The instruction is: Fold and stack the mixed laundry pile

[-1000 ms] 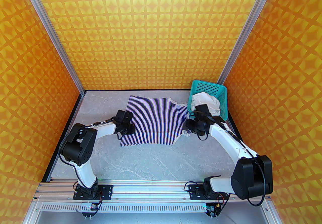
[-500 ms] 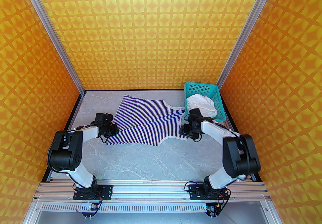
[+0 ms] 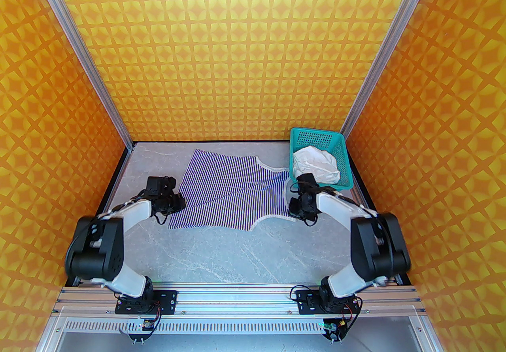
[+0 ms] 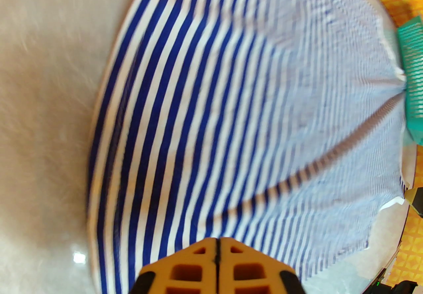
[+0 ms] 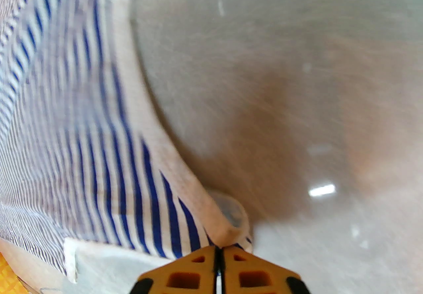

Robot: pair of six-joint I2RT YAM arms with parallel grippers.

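The striped garment (image 3: 233, 192) lies spread flat on the grey table, pulled taut with one diagonal crease. My left gripper (image 3: 174, 204) is at its left near corner, and in the left wrist view the gripper (image 4: 217, 243) is shut on the striped garment's (image 4: 231, 104) edge. My right gripper (image 3: 294, 206) is at the right side. In the right wrist view that gripper (image 5: 218, 248) is shut on the whitish-trimmed corner of the striped garment (image 5: 82, 137). The white wrinkled cloth (image 3: 316, 162) sits bunched in the teal basket (image 3: 316, 133).
The teal basket stands at the back right corner, just behind my right wrist, and its edge (image 4: 411, 55) shows past the garment. Bare grey table (image 3: 245, 255) stretches between the garment and the arm bases. Orange patterned walls enclose the table on three sides.
Both grippers have drawn the striped garment leftward and slightly nearer, stretching it between them. The basket has shifted a little to the left. The right arm's elbow has moved leftward.
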